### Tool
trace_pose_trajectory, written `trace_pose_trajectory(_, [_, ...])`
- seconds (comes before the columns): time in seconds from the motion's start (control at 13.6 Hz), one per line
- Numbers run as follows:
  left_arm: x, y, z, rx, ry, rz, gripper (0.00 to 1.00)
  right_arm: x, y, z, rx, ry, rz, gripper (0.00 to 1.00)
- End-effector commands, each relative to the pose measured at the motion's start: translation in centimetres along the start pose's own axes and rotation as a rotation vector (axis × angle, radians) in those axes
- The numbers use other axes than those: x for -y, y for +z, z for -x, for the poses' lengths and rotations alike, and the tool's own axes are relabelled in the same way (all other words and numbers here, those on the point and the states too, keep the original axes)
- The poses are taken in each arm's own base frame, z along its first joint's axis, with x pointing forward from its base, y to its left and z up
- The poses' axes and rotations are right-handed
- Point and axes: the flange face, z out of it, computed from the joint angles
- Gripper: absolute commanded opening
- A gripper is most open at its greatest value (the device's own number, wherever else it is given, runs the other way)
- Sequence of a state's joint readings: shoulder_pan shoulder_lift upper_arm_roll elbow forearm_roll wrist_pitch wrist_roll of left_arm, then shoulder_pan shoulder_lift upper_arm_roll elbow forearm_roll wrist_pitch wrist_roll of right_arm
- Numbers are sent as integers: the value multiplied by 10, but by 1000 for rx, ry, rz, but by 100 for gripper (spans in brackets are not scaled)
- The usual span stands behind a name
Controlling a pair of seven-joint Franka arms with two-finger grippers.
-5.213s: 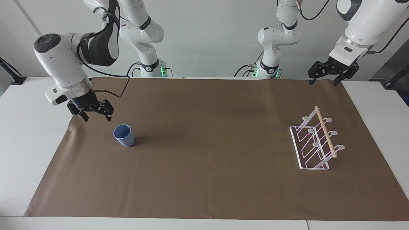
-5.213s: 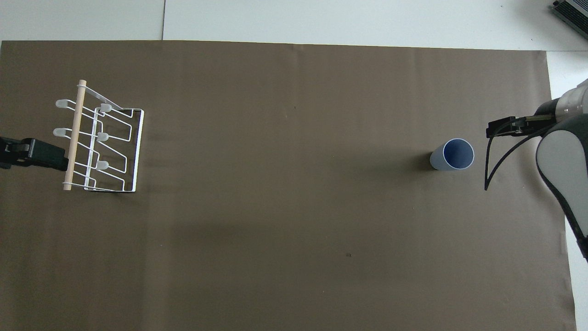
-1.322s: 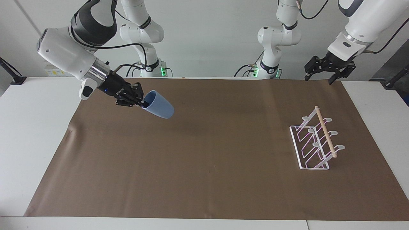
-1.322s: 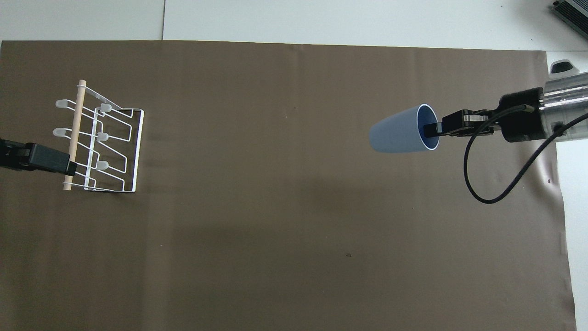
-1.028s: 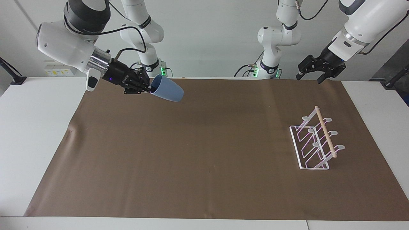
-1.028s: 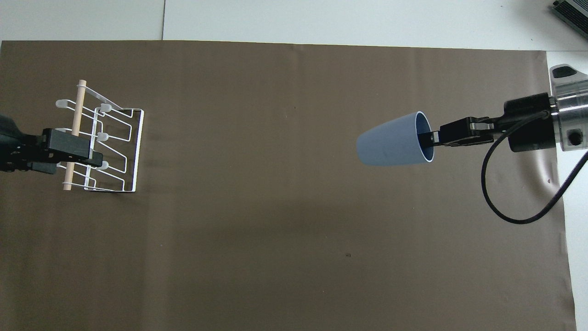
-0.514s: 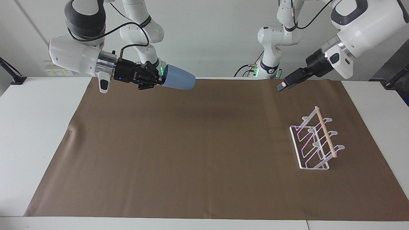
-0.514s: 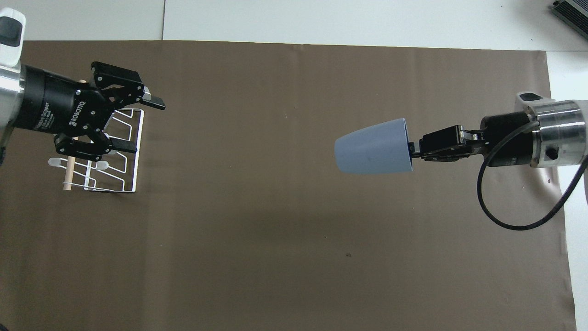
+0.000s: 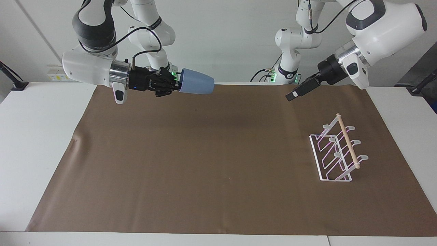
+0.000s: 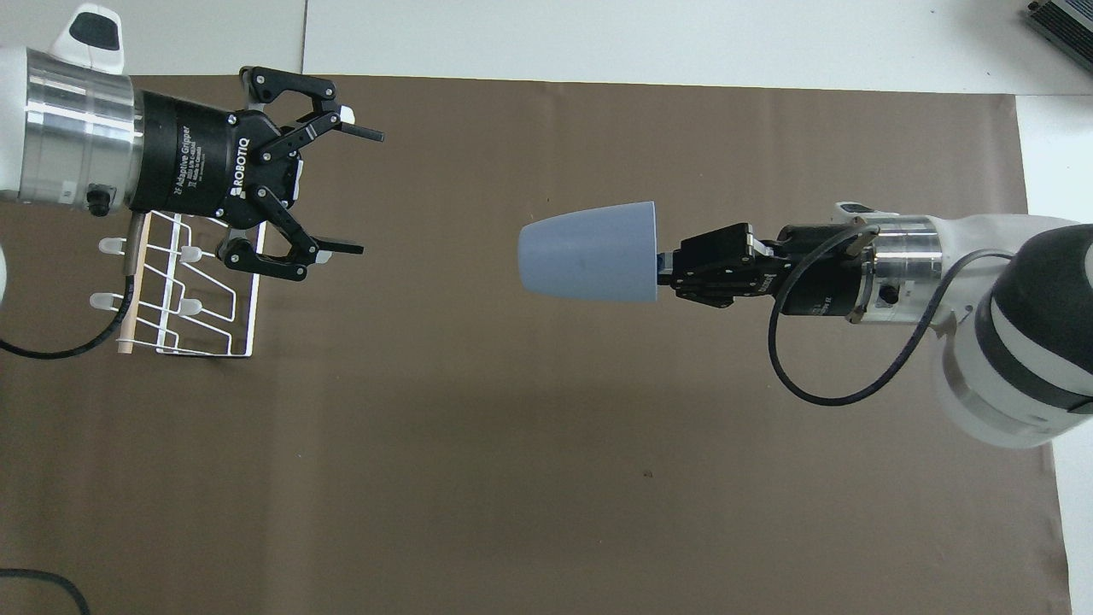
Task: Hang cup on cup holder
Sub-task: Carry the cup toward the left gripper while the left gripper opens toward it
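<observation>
Overhead view first: we see the right gripper (image 10: 664, 275) clamped on the rim of the light-blue cup (image 10: 589, 252), which lies on its side in the air, base pointing toward the left arm's end of the table. We see the same grip in the facing view, where the right gripper (image 9: 177, 84) carries the cup (image 9: 197, 82) high over the brown mat (image 9: 218, 160), above the mat's edge nearest the robots.

We find the left gripper (image 10: 354, 190) with its fingers spread wide and holding nothing, raised and aimed toward the cup. In the facing view the left gripper (image 9: 294, 94) hangs in the air over the mat, well apart from the cup.

We see the white wire cup holder (image 9: 336, 152) standing on the mat toward the left arm's end, its wooden dowel (image 9: 347, 140) on top; from overhead the cup holder (image 10: 192, 290) is partly covered by the left gripper.
</observation>
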State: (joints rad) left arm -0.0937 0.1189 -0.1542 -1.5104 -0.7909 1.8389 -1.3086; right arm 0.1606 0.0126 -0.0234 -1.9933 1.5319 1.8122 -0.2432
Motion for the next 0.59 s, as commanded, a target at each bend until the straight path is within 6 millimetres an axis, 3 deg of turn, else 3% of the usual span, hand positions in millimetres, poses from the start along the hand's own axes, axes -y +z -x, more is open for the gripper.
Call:
trace_pose_trajectory(0.0, [-14,12,18,21,-254,69,100,-7,13,4,-51,69,-83,0])
trace_pose_trajectory(0.29, [3,49,49,22,-339,-19,100,-15,29,9,-91,142,-150,0])
trace_pose_trajectory(0.51, [2,50,51,23,-423,-12,100,-16,39,13,-87,146,-145,0])
